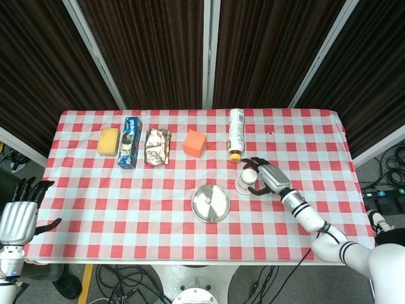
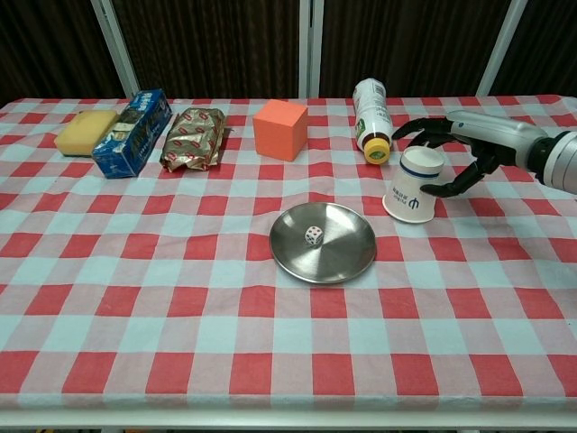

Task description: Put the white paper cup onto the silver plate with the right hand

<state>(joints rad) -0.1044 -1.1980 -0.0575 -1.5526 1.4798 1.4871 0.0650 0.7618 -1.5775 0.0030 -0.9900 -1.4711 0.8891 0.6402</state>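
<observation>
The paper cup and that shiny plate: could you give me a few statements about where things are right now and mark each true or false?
1. The white paper cup stands upside down on the tablecloth, right of the silver plate. True.
2. The cup sits on the plate. False: it is off the plate.
3. A small die lies on the plate. True.
4. The right hand is far from the cup. False: its fingers are around it.
5. The orange cube is on the plate. False: it is behind it.

Yellow sponge (image 2: pixel 84 131), blue box (image 2: pixel 133 132), foil packet (image 2: pixel 194 137), orange cube (image 2: pixel 279 129), lying bottle (image 2: pixel 370 106), checkered tablecloth (image 2: pixel 162 289), small die (image 2: pixel 312 235)
</observation>
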